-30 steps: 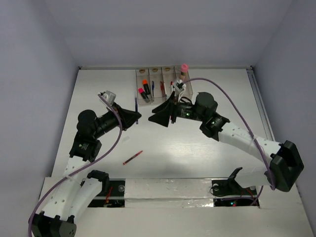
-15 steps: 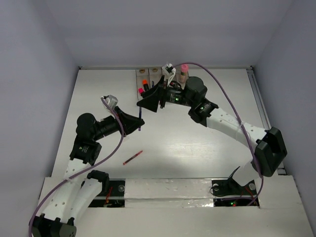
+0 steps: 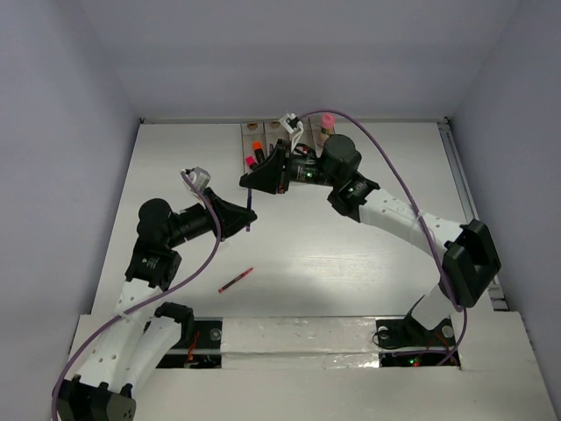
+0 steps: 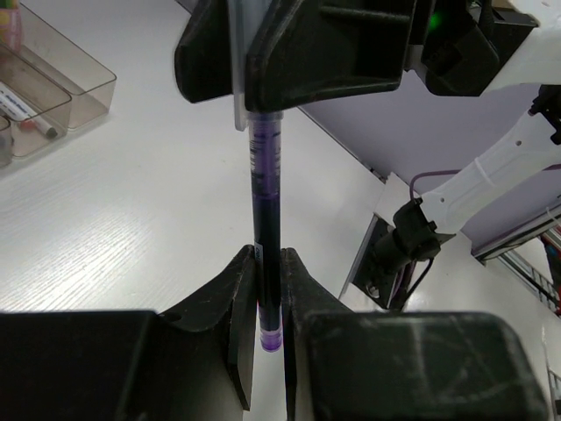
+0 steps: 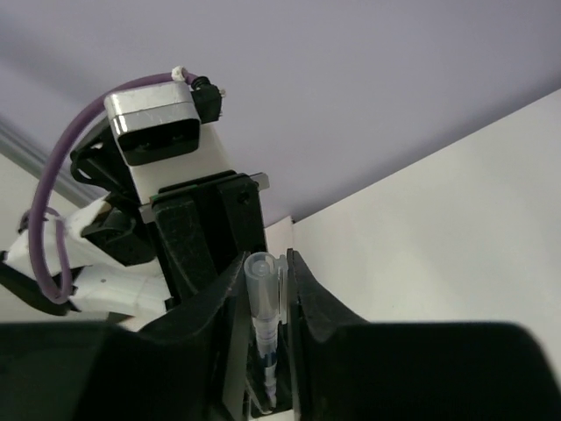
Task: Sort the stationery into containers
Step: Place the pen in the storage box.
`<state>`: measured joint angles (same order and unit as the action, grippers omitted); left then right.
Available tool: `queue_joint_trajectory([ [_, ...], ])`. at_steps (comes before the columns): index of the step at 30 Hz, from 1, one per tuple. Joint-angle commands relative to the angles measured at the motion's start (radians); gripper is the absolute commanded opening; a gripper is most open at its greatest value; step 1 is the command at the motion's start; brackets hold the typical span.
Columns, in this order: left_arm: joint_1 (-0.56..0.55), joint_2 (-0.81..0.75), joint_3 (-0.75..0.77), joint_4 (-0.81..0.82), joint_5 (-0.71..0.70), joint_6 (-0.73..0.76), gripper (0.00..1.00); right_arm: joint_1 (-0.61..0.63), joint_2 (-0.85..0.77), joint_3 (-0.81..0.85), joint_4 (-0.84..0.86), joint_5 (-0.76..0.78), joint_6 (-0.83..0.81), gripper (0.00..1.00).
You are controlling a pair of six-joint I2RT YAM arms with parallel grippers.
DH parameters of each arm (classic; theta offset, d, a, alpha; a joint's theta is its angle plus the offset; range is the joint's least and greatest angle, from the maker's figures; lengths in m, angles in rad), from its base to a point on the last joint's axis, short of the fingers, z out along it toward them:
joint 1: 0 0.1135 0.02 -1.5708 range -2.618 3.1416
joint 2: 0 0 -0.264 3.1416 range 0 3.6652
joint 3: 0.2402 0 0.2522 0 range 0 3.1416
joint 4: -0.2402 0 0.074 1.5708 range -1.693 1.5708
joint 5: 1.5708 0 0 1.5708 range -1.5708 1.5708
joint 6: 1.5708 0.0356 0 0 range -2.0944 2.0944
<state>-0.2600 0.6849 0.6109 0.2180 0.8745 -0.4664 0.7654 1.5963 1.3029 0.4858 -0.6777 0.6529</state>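
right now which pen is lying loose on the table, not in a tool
The red pen, lying flat and alone on the white table. The blue pen is instead clamped in the left tool, raised clear of the table.

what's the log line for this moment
phase: handover | left gripper: shut on blue pen | right gripper: closed on its other end | red pen: loose on table

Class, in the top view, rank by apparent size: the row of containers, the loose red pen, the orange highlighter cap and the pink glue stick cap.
1. Row of containers, partly hidden by the right arm.
2. Red pen.
3. Pink glue stick cap.
4. Orange highlighter cap.
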Motion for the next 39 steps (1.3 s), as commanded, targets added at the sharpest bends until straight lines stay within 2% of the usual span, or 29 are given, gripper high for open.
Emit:
queue_joint_trajectory([
  [1, 0.001, -0.021, 0.009, 0.084, -0.005, -0.009, 0.0, -0.003, 0.007, 0.029, 0.057, -0.037, 0.017, 0.18],
  [2, 0.001, -0.021, 0.01, 0.089, -0.008, -0.018, 0.0, -0.003, 0.007, 0.018, 0.068, -0.036, 0.028, 0.09],
  [4, 0.001, -0.018, 0.012, 0.113, -0.015, -0.029, 0.0, -0.003, 0.001, -0.004, 0.092, -0.039, 0.042, 0.0],
  [10, 0.001, 0.01, 0.095, 0.138, -0.071, -0.032, 0.0, 0.018, -0.012, -0.089, 0.116, -0.013, 0.04, 0.0],
  [17, 0.001, 0.091, 0.292, 0.115, -0.126, -0.014, 0.0, 0.048, -0.03, -0.211, 0.128, 0.032, 0.043, 0.0],
  [20, 0.001, 0.113, 0.316, 0.13, -0.141, -0.04, 0.0, 0.048, -0.038, -0.24, 0.132, 0.038, 0.039, 0.0],
  [23, 0.001, 0.12, 0.31, 0.127, -0.141, -0.044, 0.0, 0.048, -0.056, -0.245, 0.084, 0.078, -0.004, 0.0],
  [25, -0.008, 0.117, 0.297, 0.089, -0.132, -0.034, 0.0, 0.037, -0.093, -0.237, 0.034, 0.159, -0.032, 0.0],
  [29, -0.018, 0.093, 0.233, -0.026, -0.126, 0.028, 0.0, -0.088, -0.127, -0.246, 0.095, 0.205, 0.06, 0.0],
  [33, -0.018, 0.087, 0.142, -0.106, -0.04, 0.055, 0.0, -0.136, -0.073, -0.125, 0.105, 0.254, 0.099, 0.0],
  [35, -0.027, 0.079, 0.092, -0.115, -0.028, 0.051, 0.07, -0.149, -0.011, -0.068, 0.099, 0.262, 0.129, 0.0],
  [36, -0.027, 0.073, 0.076, -0.126, -0.031, 0.054, 0.2, -0.161, 0.01, -0.045, 0.105, 0.26, 0.146, 0.0],
  [38, -0.027, 0.055, 0.056, -0.147, -0.046, 0.08, 0.35, -0.17, 0.048, 0.012, 0.128, 0.262, 0.177, 0.0],
  [39, -0.027, 0.05, 0.053, -0.157, -0.063, 0.089, 0.5, -0.17, 0.086, 0.027, 0.134, 0.264, 0.206, 0.0],
])
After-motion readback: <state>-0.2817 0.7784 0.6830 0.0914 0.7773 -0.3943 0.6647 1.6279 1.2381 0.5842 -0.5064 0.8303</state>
